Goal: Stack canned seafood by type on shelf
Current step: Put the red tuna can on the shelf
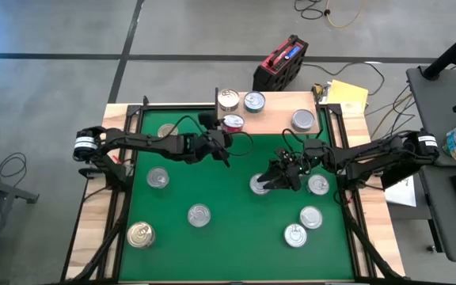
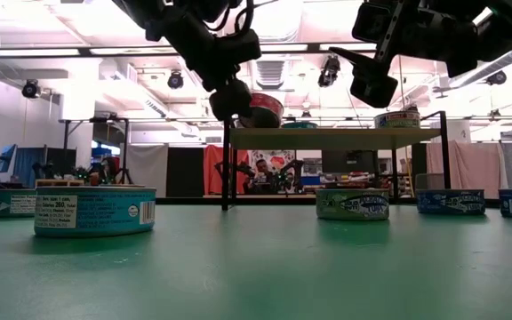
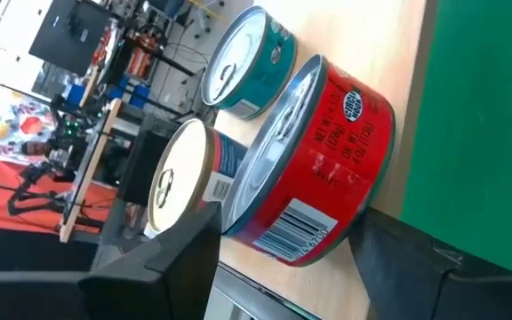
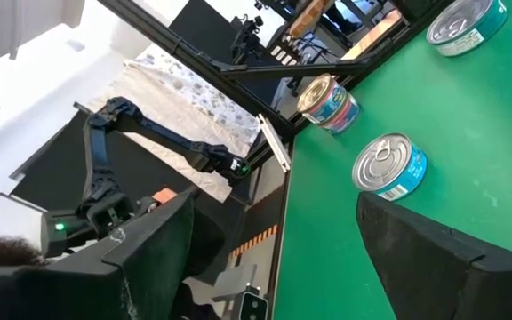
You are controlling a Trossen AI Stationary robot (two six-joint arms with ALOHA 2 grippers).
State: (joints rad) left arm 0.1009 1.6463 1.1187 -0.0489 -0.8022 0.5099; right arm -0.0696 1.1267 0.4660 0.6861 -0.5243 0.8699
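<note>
The left gripper is clasping a red-labelled can at the shelf front edge, seemingly resting on the board beside two other tins. The right gripper is hovering with fingers spread, empty, over the green mat, where more cans are sitting.

Green mat with a wooden border covers the table. Light-wood shelf on thin black legs stands at the far edge, holding four cans: silver-topped can, teal can, red-labelled can at the front edge (touching the other two or just beside, can't tell), lone silver can further right. On the mat: eight scattered cans, including a gold-topped can near left, silver can, silver can.
</note>
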